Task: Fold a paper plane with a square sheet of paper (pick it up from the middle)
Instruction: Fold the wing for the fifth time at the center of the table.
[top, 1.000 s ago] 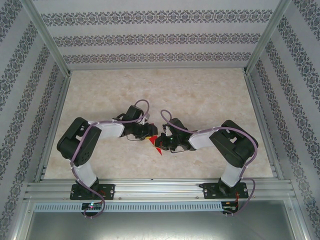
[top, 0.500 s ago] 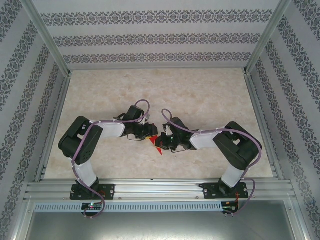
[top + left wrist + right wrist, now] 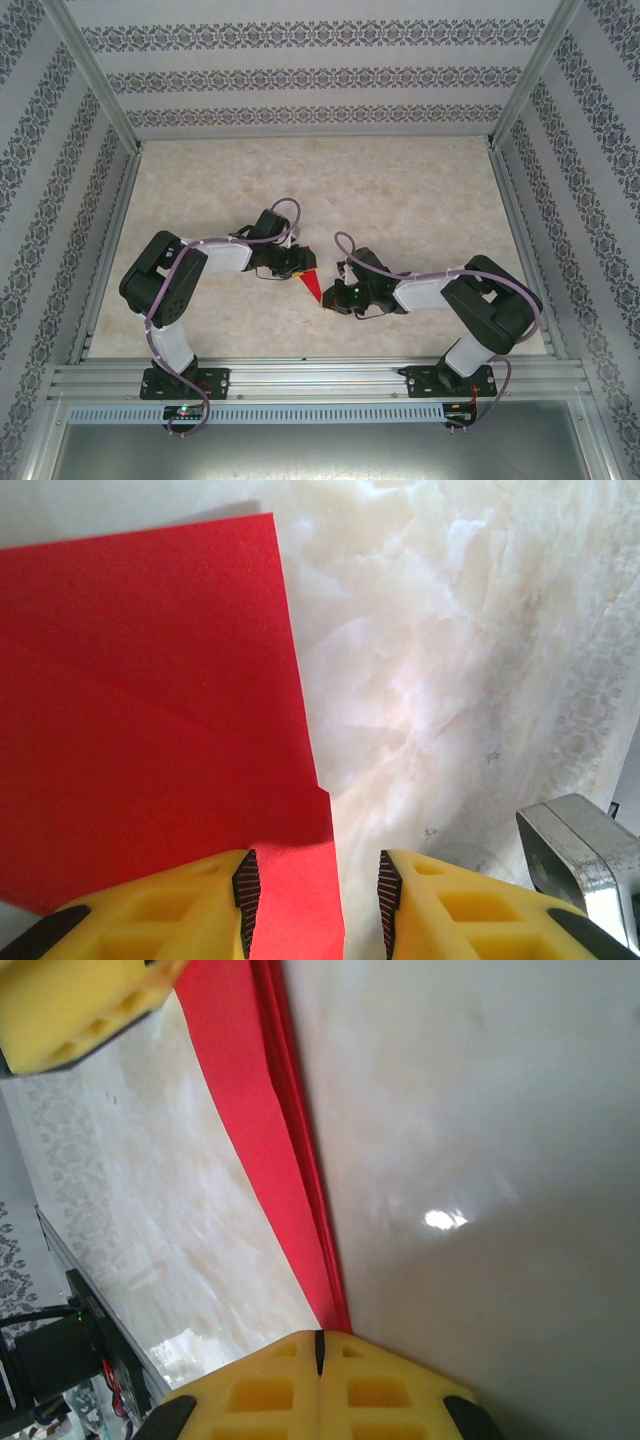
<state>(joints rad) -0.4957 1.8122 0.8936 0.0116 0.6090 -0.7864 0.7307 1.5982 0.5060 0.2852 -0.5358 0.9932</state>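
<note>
red paper [image 3: 150,710]: matt, fine grain, crisp creases. desk [image 3: 480,660]: glossy marble-look, smooth, glare spots. left end effector [image 3: 318,890] fingers [image 3: 150,920]: matt yellow plastic, black ribbed pads. frame rails [image 3: 320,378]: brushed bare metal. walls [image 3: 320,80]: matt, patterned.

Bright red paper [image 3: 150,730], yellow end effector fingers [image 3: 470,915], cream marbled table [image 3: 450,680], damask-striped walls [image 3: 300,80].

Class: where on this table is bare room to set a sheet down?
Free: pale marble tabletop, far half, between the arms and the patterned back wall. Crowded: near centre, where left gripper and right gripper meet at the folded red paper.
</note>
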